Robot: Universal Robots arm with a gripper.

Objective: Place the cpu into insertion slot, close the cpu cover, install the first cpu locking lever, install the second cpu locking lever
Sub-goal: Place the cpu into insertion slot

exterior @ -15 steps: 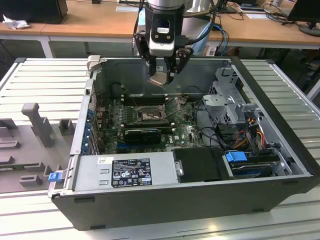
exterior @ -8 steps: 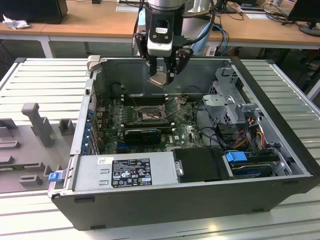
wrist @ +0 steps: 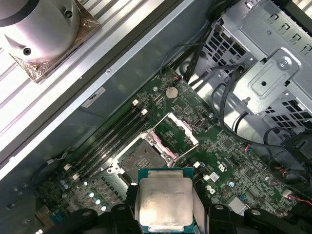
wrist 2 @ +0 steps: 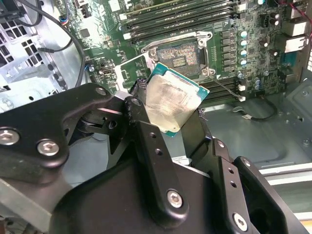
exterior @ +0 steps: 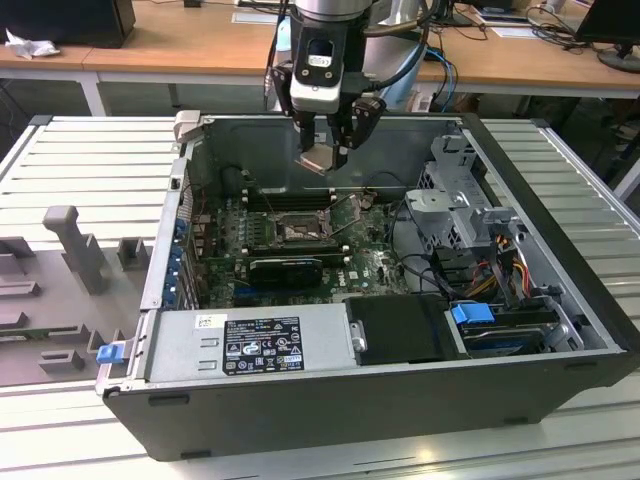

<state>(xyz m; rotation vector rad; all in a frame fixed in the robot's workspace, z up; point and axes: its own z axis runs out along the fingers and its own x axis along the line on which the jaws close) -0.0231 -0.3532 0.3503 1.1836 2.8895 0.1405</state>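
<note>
The fingers [wrist 2: 151, 141] are clamped on the cpu [wrist: 165, 202], holding it in the air above the empty slot [wrist: 141, 161]. The cover [wrist: 179, 130] stands open. The cpu has been picked up but not yet placed.

A pale ribbed metal table [exterior: 80, 150] spreads across the exterior view, with grey moulded blocks [exterior: 70, 250] resting on it at the exterior view's left. Behind it stand wooden desks [exterior: 190, 55] on white legs, carrying a dark box [exterior: 70, 20], papers [exterior: 515, 30] and what may be a monitor foot [exterior: 622, 55]. The light is even.
</note>
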